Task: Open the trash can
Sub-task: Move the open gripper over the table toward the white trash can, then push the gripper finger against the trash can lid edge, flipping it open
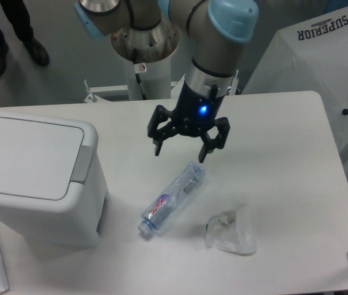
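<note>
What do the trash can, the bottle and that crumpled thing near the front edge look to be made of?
Trash can: looks like white moulded plastic, smooth and slightly glossy, with rounded corners and a grey push tab. Water bottle: thin clear plastic; the table shows through it, with a red and blue label. Crumpled item: probably thin transparent plastic film or a bag, with creases catching light.

We see the gripper (180, 151) hanging over the middle of the table (290, 141), with the trash can (38, 178) well to its left at the table's edge. Just below it, toward the near edge, the bottle (172, 196) lies on its side, slanting away to the lower left. Farther down and to the right of it, the crumpled bag (230, 230) rests on the tabletop, near the bottle but apart from it.
</note>
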Action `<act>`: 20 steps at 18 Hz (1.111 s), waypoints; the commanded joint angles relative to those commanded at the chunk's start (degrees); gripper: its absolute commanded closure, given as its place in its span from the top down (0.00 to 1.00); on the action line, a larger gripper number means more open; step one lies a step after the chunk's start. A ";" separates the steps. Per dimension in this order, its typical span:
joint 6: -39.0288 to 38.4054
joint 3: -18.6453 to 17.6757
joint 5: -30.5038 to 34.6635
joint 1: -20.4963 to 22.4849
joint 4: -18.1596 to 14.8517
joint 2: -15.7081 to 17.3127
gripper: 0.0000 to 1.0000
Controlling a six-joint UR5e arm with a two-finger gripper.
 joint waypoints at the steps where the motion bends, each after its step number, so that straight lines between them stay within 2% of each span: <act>1: -1.14 0.62 -0.26 -0.88 -0.09 -0.18 1.00; 10: -7.04 0.71 -1.50 -4.75 0.17 0.08 1.00; 20: -8.19 0.63 -1.23 -6.33 0.70 -1.58 1.00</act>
